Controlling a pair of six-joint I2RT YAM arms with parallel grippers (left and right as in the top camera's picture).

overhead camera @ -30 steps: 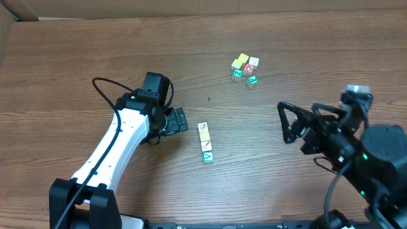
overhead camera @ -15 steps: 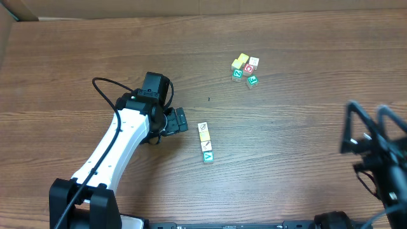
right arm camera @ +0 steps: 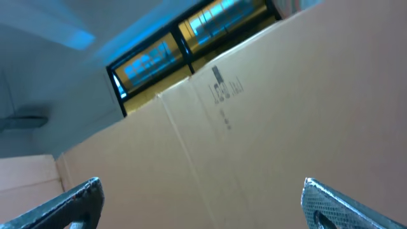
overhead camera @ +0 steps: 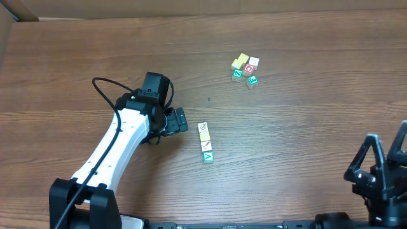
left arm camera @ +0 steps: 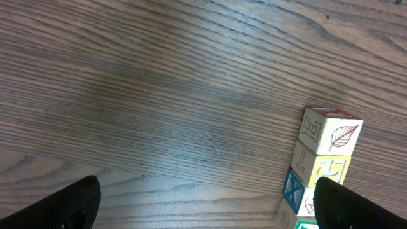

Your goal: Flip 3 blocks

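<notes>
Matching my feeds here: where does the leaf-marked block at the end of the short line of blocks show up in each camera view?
Overhead: the leaf block lies near the centre, at the far end of the short line.
Left wrist: it is at the right side, mid-height, at the top of the line.
Right wrist: not in it; mostly a cardboard wall shows.
Shared landmark: the cream-yellow block touching it, next in line.

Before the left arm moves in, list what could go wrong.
The row of blocks sits touching; the open left tool gripping one may shove its neighbours. In the far cluster, the red-faced cube is packed against blocks, easy to grab by mistake. The right tool faces cardboard, so its camera cannot see the table.
</notes>
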